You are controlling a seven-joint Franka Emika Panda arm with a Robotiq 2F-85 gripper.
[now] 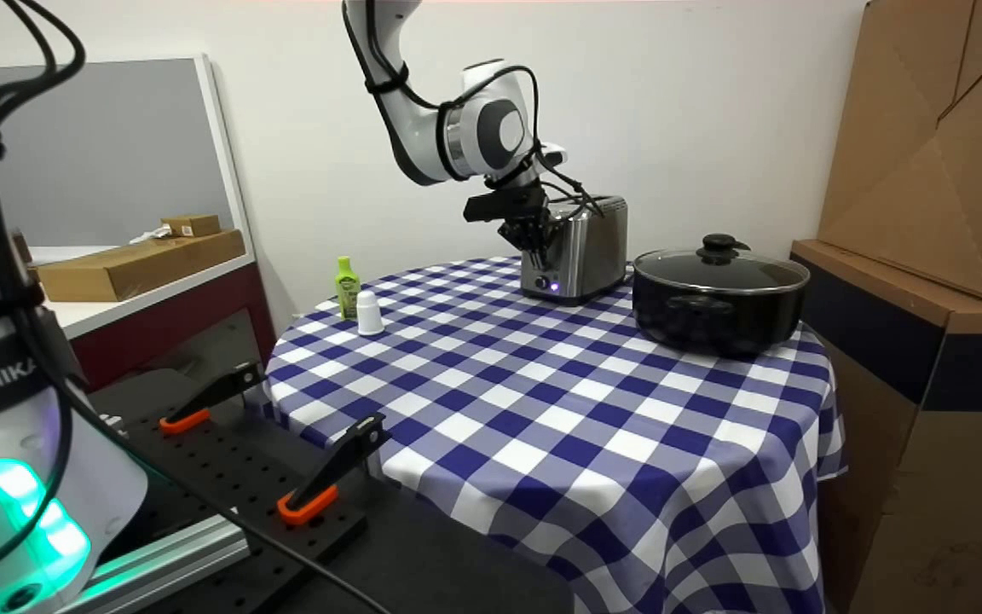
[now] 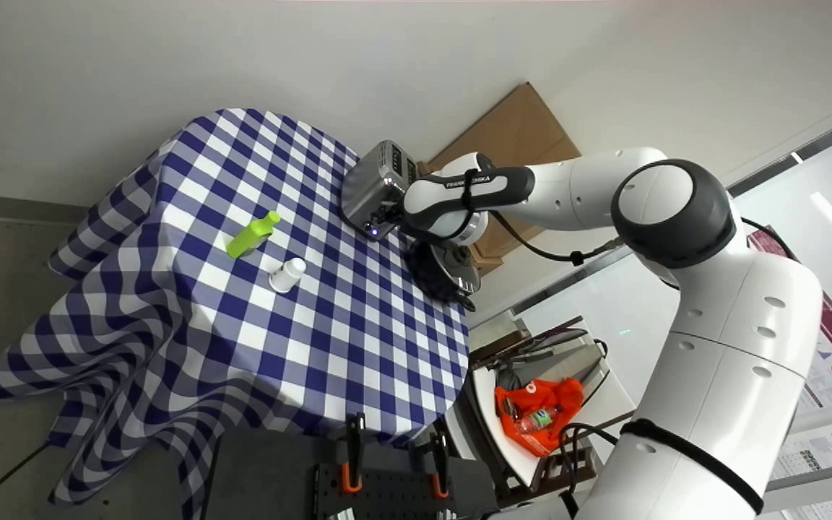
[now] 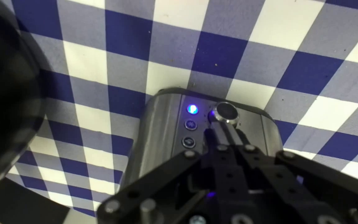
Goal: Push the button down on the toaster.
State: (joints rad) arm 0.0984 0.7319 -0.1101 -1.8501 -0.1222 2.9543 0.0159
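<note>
Pincer (image 3: 226,129): pointing down at the toaster's front, its two fingers (image 3: 218,134) pressed together into one narrow tip.
Toaster (image 1: 600,243): right behind the pincer's tips in an exterior view and reaching off to their right; silver, upright on a dark base. Whether the tips touch it, I can't tell.
Knob (image 3: 226,112): round, dark-faced, just past the tips in the wrist view.
Lit button (image 3: 192,109): glowing blue, left of the tips there.
Dark buttons (image 3: 190,125): two, lined up with the lit one, also left of the pincer.
Panel behind the fingers: hidden from me by the pincer.
Pot (image 1: 717,320): wide, black, its glass lid (image 1: 683,269) on, right of the pincer past the toaster in an exterior view.
Green bottle (image 1: 347,292): upright, well off to the pincer's left in that same view.
White container (image 1: 369,314): standing near the bottle, likewise well left of the pincer.
Table (image 1: 491,384): below the pincer, spread with a blue-and-white checked cloth (image 2: 134,347).
Arm (image 1: 410,128): white, above the pincer, reaching over the table in both exterior views.
</note>
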